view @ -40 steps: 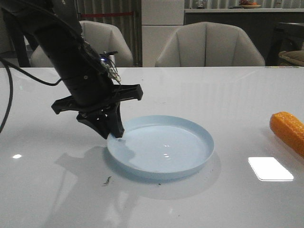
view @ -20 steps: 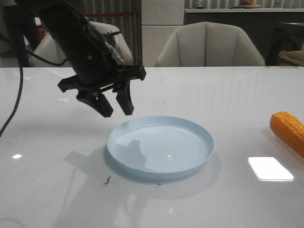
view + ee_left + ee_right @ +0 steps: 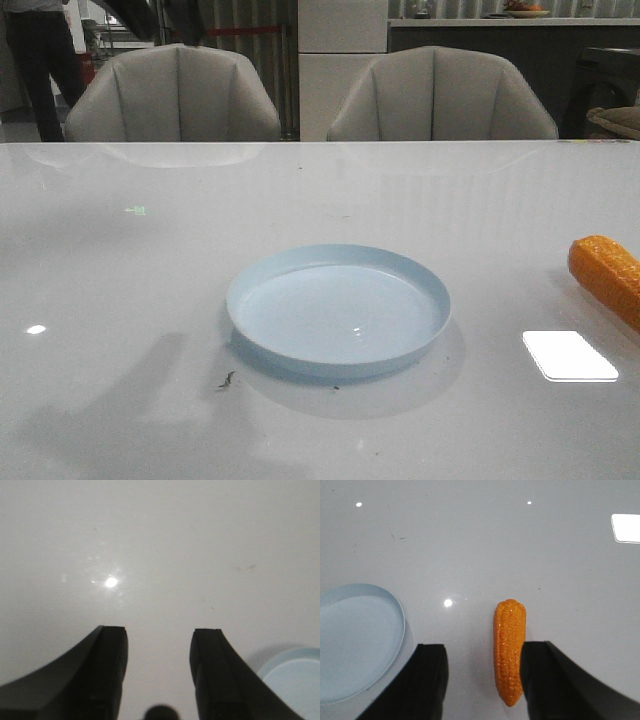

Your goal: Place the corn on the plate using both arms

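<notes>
The corn (image 3: 607, 277), orange-yellow and bumpy, lies on the table (image 3: 120, 270) at the right edge, well apart from the pale blue plate (image 3: 338, 309). Both the left gripper (image 3: 158, 637) and right gripper (image 3: 485, 655) gape, holding nothing.

Two pale upholstered chairs (image 3: 175, 95) behind a glossy white table (image 3: 120, 270), dim room beyond, perhaps shelving.

Corn (image 3: 608, 277) cut off at front view's right edge.

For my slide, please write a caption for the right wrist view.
Open right gripper above the table, corn well below its fingers, plate beside.
</notes>
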